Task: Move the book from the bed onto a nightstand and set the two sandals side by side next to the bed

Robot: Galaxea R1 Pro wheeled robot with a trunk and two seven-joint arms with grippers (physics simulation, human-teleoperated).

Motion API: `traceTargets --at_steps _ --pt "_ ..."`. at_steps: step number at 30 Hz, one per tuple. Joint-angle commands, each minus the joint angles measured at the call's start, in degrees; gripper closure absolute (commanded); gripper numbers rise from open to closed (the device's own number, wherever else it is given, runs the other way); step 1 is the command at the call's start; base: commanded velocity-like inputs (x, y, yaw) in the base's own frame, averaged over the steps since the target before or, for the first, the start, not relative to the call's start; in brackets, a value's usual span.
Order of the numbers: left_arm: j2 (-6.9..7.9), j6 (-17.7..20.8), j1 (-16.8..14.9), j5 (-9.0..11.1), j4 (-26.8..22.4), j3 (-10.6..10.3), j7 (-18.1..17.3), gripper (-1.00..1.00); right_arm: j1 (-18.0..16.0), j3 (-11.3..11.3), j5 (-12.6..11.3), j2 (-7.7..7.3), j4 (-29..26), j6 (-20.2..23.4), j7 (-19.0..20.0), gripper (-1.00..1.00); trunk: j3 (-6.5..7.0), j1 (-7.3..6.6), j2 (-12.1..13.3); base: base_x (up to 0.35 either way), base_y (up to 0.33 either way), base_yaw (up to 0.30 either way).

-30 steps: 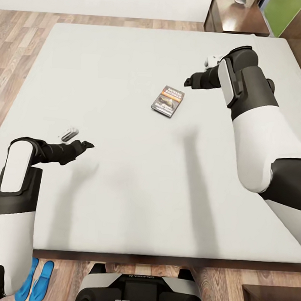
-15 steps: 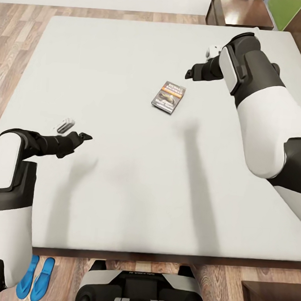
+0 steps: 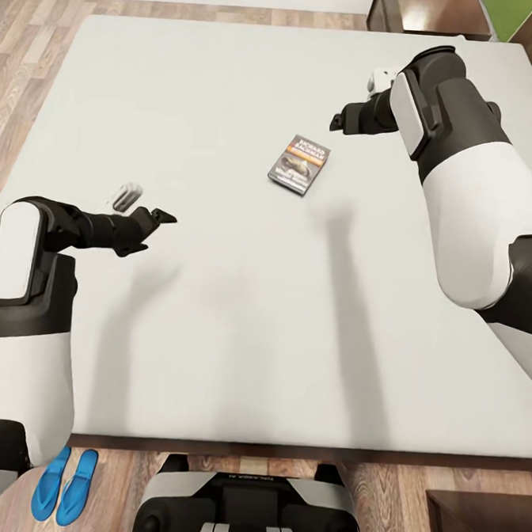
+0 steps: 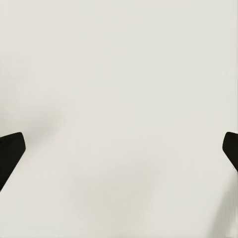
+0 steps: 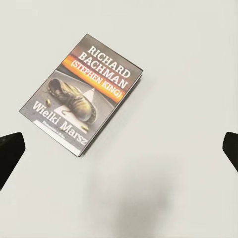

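The book (image 3: 298,164) lies flat near the middle of the bed (image 3: 214,334), dark cover up with an orange band. In the right wrist view the book (image 5: 82,94) fills the upper part, cover facing up. My right gripper (image 3: 337,122) hovers open just beyond and to the right of it, with nothing held; its midpoint (image 5: 119,151) is over bare mattress beside the book. My left gripper (image 3: 165,216) is open over the bed's left part, above plain mattress (image 4: 119,99). The two sandals (image 3: 64,486), bright blue, lie side by side on the floor by the bed's near left corner.
A dark-brown nightstand (image 3: 419,11) stands past the bed's far right corner, beside a green panel (image 3: 514,12). Another dark-brown cabinet corner (image 3: 481,531) shows at the near right. My base (image 3: 245,514) is against the bed's near edge. Wooden floor (image 3: 25,82) surrounds the bed.
The head view has shifted, so the bed sits higher in the picture. My left gripper has moved forward over the mattress. The right gripper stays open near the book, which has not moved.
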Motion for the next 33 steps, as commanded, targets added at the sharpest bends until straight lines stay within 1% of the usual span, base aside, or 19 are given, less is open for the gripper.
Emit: traceTargets --at_steps 1,3,6,7,9,10,11,14,15,18,20,23,24,25,28,31,33 --pt "-0.09 0.3 -0.4 0.8 0.0 0.0 0.8 -1.00 0.0 0.1 0.6 -0.01 0.0 0.2 0.5 -1.00 -0.12 0.00 0.0 0.000 0.000 0.000" --pt "-0.18 0.3 -0.9 1.4 -0.5 -0.3 1.2 -1.00 0.0 0.1 0.6 -0.01 0.0 -0.2 0.5 -1.00 -0.30 0.00 0.0 0.000 0.000 0.000" --pt "0.06 0.2 -0.9 3.9 -3.6 -1.6 1.7 -1.00 0.0 0.1 0.6 0.00 0.0 -2.0 0.5 -1.00 -0.56 0.00 0.0 0.000 0.000 0.000" --pt "0.06 0.2 -0.9 3.9 -3.6 -1.6 1.7 -1.00 0.0 0.1 0.6 0.00 0.0 -2.0 0.5 -1.00 -0.65 0.00 0.0 0.000 0.000 0.000" --pt "0.16 0.1 -0.6 5.8 -4.6 -2.5 2.3 -1.00 -0.1 0.1 0.6 0.02 0.3 -2.9 0.5 -1.00 -0.83 0.00 0.0 0.000 0.000 0.000" --pt "0.16 0.1 -0.6 5.8 -4.6 -2.5 2.3 -1.00 -0.1 0.1 0.6 0.02 0.3 -2.9 0.5 -1.00 -0.92 0.00 0.0 0.000 0.000 0.000" --pt "0.11 -0.4 -0.2 7.1 -5.2 -3.3 3.5 -1.00 -0.2 0.1 0.5 0.11 0.9 -3.6 0.6 -1.00 -1.01 0.00 0.0 0.000 0.000 0.000" --pt "0.06 -2.1 0.0 8.3 -5.7 -4.9 5.3 -1.00 -0.3 0.1 0.4 1.14 1.4 -4.6 0.8 -1.00 -1.27 0.00 0.0 0.000 0.000 0.000" --pt "0.06 -2.1 0.0 8.3 -5.7 -4.9 5.3 -1.00 -0.3 0.1 0.4 1.14 1.4 -4.6 0.8 -1.00 -1.36 0.00 0.0 0.000 0.000 0.000" --pt "-0.10 -3.2 0.2 9.1 -6.0 -6.4 6.3 -1.00 -0.7 0.1 0.3 1.96 1.5 -5.9 0.9 -1.00 -1.63 0.00 0.0 0.000 0.000 0.000" --pt "-0.14 -3.5 0.2 9.3 -6.1 -6.8 6.5 -1.00 -1.0 0.1 0.3 2.13 1.7 -6.3 1.0 -1.00 -1.80 0.00 0.0 0.000 0.000 0.000" --pt "-0.21 -4.1 0.2 9.6 -6.2 -7.4 6.8 -1.00 -2.0 0.0 0.3 2.37 1.9 -6.9 1.0 -1.00 -2.61 0.66 -1.2 0.000 0.000 0.000" --pt "-0.18 -4.5 0.0 9.8 -6.2 -7.9 7.0 -1.00 -2.8 0.0 0.3 2.53 2.0 -7.3 1.0 -1.00 -2.88 0.88 -1.6 0.000 0.000 0.000" --pt "-0.18 -4.5 0.0 9.8 -6.2 -7.9 7.0 -1.00 -2.8 0.0 0.3 2.53 2.0 -7.3 1.0 -1.00 -3.15 1.10 -2.0 0.000 0.000 0.000" --pt "0.20 -4.8 -1.3 10.9 -6.3 -8.4 7.1 -1.00 -3.4 0.0 0.3 2.73 2.0 -7.6 1.0 -1.00 -3.95 1.76 -3.2 0.000 0.000 0.000" --pt "0.97 -4.9 -3.9 13.1 -5.6 -8.8 7.2 -1.00 -3.8 0.0 0.3 2.87 1.9 -7.8 1.1 -1.00 -4.75 2.42 -4.4 0.000 0.000 0.000" --pt "1.54 -5.0 -5.8 14.5 -3.7 -8.9 7.3 -1.00 -4.0 0.1 0.3 2.95 1.8 -7.9 1.1 -1.00 -5.29 2.85 -5.2 0.000 0.000 0.000"
